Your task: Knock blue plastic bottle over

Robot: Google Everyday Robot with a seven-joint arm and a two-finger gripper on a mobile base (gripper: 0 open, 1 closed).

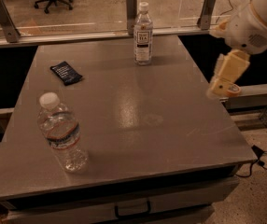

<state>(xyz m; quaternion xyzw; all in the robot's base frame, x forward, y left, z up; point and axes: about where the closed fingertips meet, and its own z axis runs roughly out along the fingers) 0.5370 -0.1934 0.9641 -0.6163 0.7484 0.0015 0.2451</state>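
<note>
The blue plastic bottle [143, 34] stands upright near the table's far edge; it is tall, slim and clear, with a white cap and a white label bearing a dark square print. My gripper [223, 80] hangs from the white arm at the right. It is over the table's right edge, well to the right of the bottle and nearer the camera, and it touches nothing.
A wider ribbed clear bottle [62, 134] with a red-and-blue band stands at the front left. A dark flat packet [66, 73] lies at the left. The grey table [138, 120] has a glass barrier with metal posts [131, 4] along its far edge. Cables lie on the floor at the right.
</note>
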